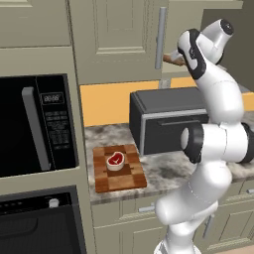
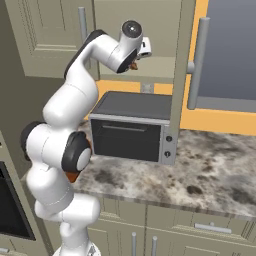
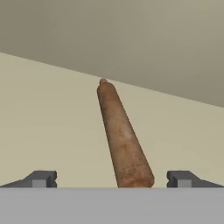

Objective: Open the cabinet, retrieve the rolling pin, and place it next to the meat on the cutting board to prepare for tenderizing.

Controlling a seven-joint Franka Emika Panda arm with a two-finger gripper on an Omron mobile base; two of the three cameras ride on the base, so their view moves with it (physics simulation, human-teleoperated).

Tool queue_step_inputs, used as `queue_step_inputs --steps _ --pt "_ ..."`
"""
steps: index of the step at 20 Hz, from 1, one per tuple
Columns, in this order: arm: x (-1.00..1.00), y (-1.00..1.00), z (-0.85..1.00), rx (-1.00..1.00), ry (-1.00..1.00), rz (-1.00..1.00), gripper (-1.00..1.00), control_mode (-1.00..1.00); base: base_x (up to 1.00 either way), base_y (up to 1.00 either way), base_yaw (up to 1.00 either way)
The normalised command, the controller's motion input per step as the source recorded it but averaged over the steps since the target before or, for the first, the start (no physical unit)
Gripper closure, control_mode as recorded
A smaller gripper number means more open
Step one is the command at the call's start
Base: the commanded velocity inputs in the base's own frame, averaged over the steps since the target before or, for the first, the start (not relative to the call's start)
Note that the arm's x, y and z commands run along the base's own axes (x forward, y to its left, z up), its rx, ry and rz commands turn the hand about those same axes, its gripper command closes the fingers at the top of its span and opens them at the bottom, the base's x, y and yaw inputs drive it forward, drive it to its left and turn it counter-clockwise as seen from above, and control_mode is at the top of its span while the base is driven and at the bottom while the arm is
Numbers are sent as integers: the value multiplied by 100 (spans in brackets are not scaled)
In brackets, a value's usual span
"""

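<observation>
Gripper (image 3: 111, 179) fingertips spread wide, nothing pinched; rolling pin (image 3: 122, 140) lies between them on the cabinet (image 3: 52, 131) shelf. Its long axis runs straight away from the hand, near end closest, so a pinch across its barrel looks feasible.

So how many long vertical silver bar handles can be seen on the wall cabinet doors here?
3. One handle is on the door beside the arm, a second handle on the upper-left door behind the arm, a third handle on the open door at right. Others may be hidden.

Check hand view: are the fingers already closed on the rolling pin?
No. The gripper stands open, its fingertips clear of the rolling pin lying between them.
</observation>
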Motion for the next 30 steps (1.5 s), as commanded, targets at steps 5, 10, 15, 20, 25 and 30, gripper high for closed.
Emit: queue_step_inputs --steps 5,10,15,20,25,30 --pt "26 0 -9 0 2 0 -100 -100 0 0 0" --pt "24 -1 -10 0 1 0 -100 -100 0 0 0" --pt "9 0 -10 0 0 0 -100 -100 0 0 0" --pt "0 0 -14 0 0 0 -100 -100 0 0 0" --pt "5 0 -18 0 1 0 -100 -100 0 0 0" --pt "12 0 -22 0 1 1 100 -100 0 0 0"
